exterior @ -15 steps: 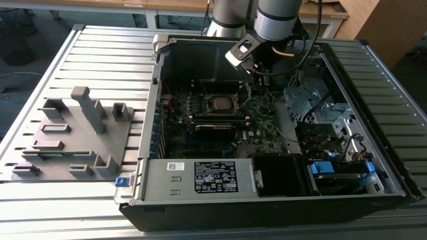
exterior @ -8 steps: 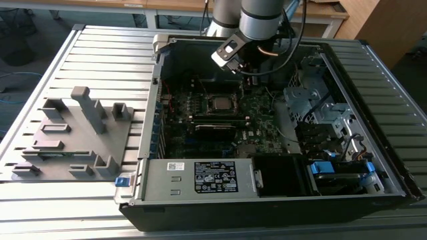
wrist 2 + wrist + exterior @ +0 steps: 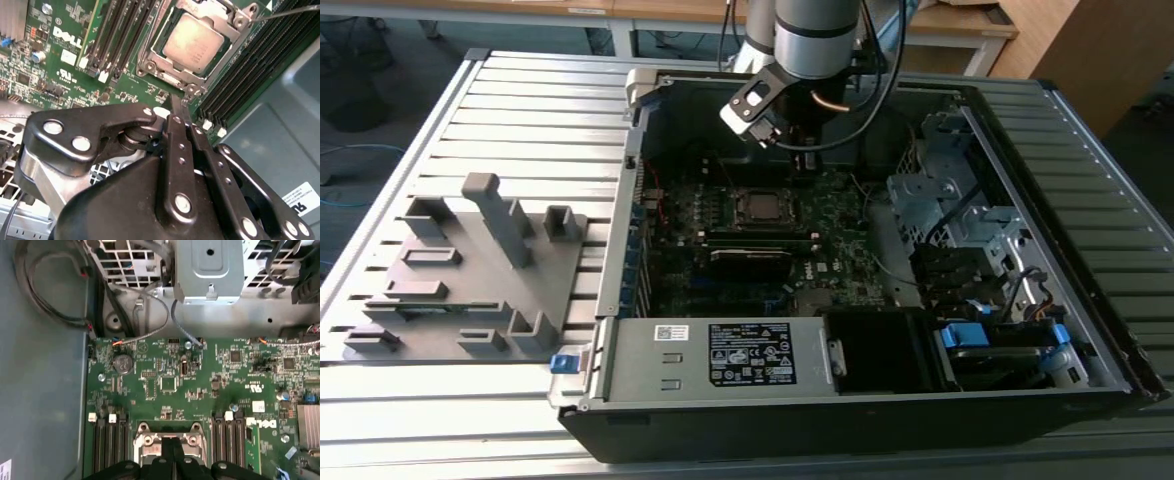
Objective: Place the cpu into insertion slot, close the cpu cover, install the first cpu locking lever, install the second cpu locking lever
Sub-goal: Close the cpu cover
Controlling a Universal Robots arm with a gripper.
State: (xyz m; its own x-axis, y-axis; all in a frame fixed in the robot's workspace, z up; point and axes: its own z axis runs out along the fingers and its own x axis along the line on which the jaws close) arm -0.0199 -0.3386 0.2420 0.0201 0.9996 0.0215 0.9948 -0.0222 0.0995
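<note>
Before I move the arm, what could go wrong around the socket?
1. The gripper, fingers together, sits just off a corner of the cpu cover. A sideways slip could scrape the memory slots flanking it.
2. A thin lever rod angles away from the cover, so the cover may not be locked down. A bump could shift it or the cpu beneath.

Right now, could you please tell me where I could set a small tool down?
The bare table slats between the grey fixture and the far edge are free. Inside the case, around the cpu near the gripper, it is crowded.
</note>
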